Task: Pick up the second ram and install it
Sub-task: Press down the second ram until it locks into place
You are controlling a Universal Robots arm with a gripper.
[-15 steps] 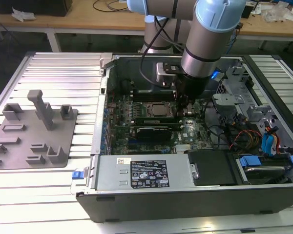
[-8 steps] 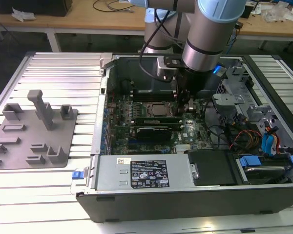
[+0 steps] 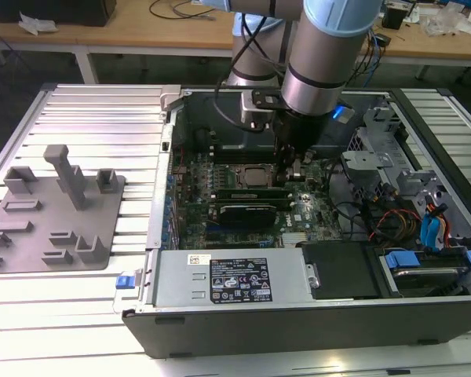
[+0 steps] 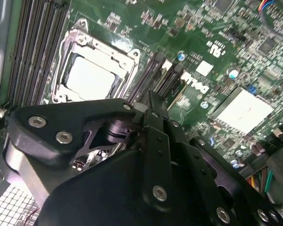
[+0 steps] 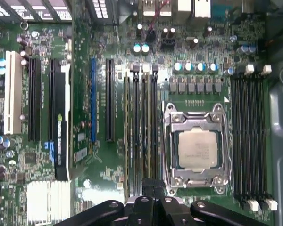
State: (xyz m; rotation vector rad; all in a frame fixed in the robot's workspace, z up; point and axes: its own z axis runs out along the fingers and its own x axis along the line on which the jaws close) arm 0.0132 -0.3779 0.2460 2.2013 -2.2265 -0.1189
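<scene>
— Grey plastic, that block [image 3: 55, 212] far out on the exterior view's left?

— Yes, a fixture with posts and pockets. It lies on the ribbed metal tabletop [image 3: 102, 118], well apart from the gripper [image 3: 292, 174]. Between the two stands the open computer case [image 3: 298, 330], lid off, board showing.

— And the second ram [image 3: 247, 192]?

— It is inside the case, a thin green stick standing on edge in a slot, running lengthwise away from the gripper toward the exterior view's left. In the first wrist view the second ram [image 5: 144, 132] sits in the bank of narrow slots between the long blue slot [image 5: 93, 101] and the processor [image 5: 197, 148], with its near end right at the gripper [image 5: 153, 186].

— Is it held?

— I cannot tell whether the gripper is clamped on it or has let go. The gripper is down at board level at that end of the slot bank. In the second wrist view the gripper [image 4: 153, 101] points at the same slots, just beside the silver processor [image 4: 92, 77].

— Past it, toward the exterior view's right?

— A metal drive cage [image 3: 373, 169] near the gripper, then red and black cables [image 3: 430, 232] farther off.
</scene>
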